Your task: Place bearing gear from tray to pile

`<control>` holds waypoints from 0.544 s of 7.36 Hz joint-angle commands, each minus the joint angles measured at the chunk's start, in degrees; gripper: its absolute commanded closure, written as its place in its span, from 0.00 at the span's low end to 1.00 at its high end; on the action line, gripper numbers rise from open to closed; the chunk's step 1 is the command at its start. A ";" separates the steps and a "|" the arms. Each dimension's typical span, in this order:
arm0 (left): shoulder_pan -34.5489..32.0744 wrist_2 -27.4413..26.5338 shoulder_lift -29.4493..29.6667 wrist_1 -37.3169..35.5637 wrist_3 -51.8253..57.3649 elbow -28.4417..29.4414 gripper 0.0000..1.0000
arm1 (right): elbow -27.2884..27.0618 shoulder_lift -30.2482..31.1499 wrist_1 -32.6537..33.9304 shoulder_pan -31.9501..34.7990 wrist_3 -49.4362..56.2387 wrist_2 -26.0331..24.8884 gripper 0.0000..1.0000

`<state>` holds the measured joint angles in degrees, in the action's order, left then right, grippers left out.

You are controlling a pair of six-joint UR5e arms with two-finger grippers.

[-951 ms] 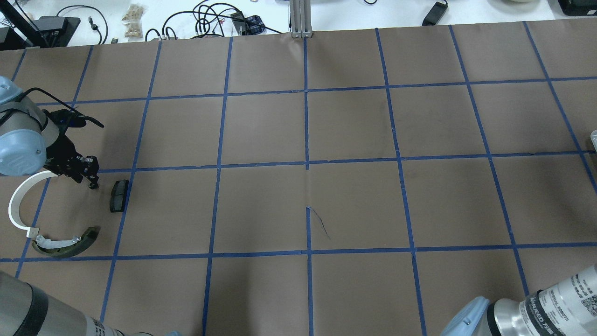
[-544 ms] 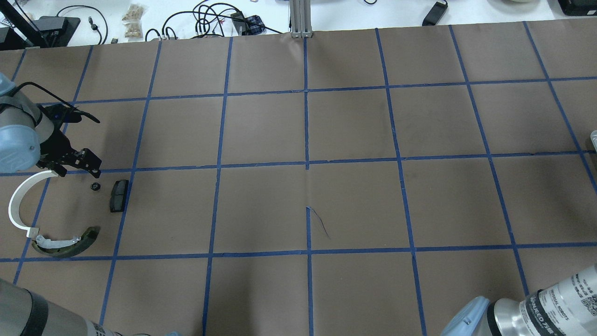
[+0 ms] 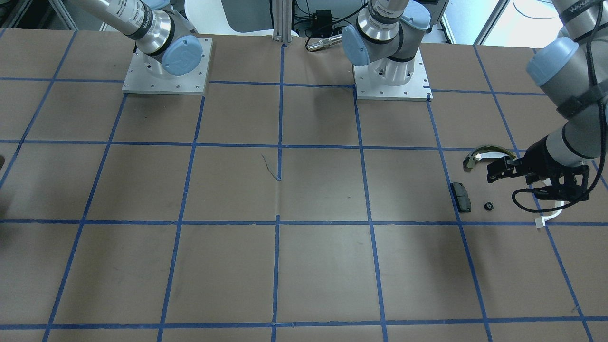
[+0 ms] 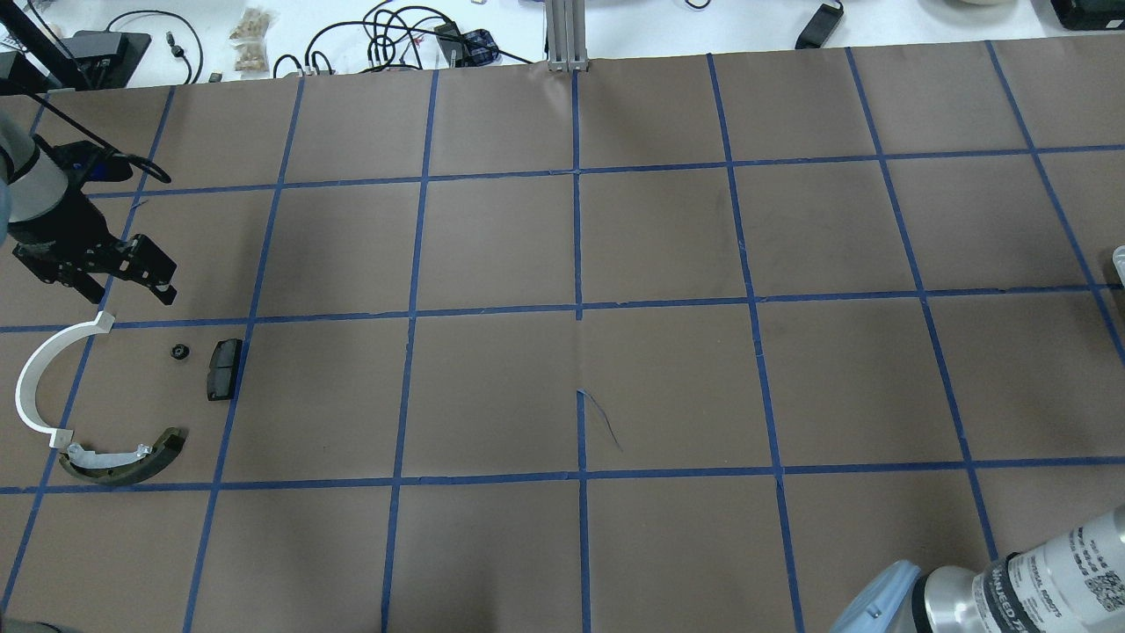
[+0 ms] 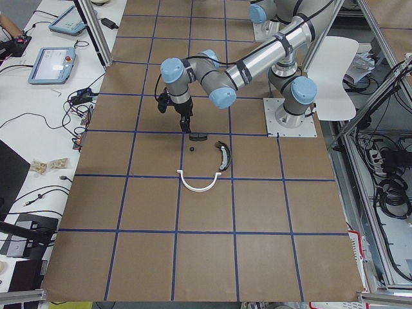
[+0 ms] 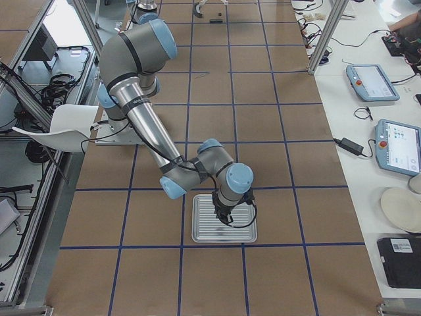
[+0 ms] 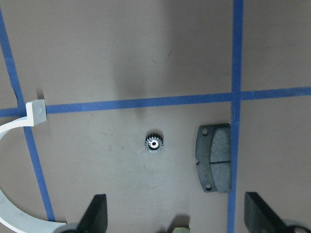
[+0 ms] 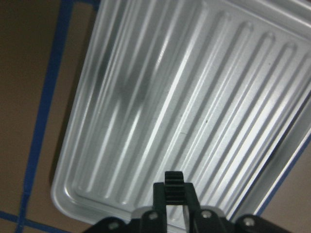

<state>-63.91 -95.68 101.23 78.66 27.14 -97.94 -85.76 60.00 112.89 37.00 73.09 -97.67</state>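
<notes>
**Gear down in the pile, my left end effector released**

One brown-paper worktop [image 4: 668, 237], taped into blue squares, carries everything. One ribbed silver metal tray [image 6: 209, 232] lies at my right end of it, well apart from the other parts. My right end effector [image 8: 174, 191] hangs over that tray. Its two fingers are closed on a small black toothed gear, held between them.

At my left end lies the pile [image 4: 114, 396], four loose parts in all. One thin white half-ring [image 4: 31, 378] is the biggest, and its open side faces the other three. One olive-and-white curved shoe [image 4: 123, 457] lies just beside the end of the half-ring nearer my base. I cannot tell whether the two touch. One small dark rectangular pad [image 4: 223, 369] lies alongside a blue tape line. One small black toothed bearing gear [image 4: 180, 352], the smallest part, lies flat on the paper. It is just beside the pad but apart from it, between the pad and the far end of the half-ring.

My left end effector [image 4: 130, 288] hangs above the worktop just beyond the gear, released. In my left wrist view its two fingers [image 7: 97, 213] stand wide apart and grasp nothing. The gear [image 7: 154, 143] lies out ahead of them, clear of both, with the pad [image 7: 213, 158] to one side and the squared end of the half-ring [image 7: 36, 110] to the other.
</notes>
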 commanded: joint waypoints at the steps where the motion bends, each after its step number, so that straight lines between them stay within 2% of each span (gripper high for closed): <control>1: -9.43 0.14 -5.23 12.34 -16.08 5.27 0.00 | -0.55 7.99 -10.18 6.20 -14.05 6.78 1.00; 2: -14.53 1.53 -6.56 16.40 -23.03 8.00 0.00 | -0.90 10.29 -12.75 11.72 -21.60 6.79 1.00; 4: -23.41 6.19 -9.72 17.59 -28.98 10.21 0.00 | -1.95 14.17 -17.08 22.36 -38.64 9.67 1.00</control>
<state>-81.59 -91.76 93.60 95.16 1.99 -89.24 -86.97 71.63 98.38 52.54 45.20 -90.08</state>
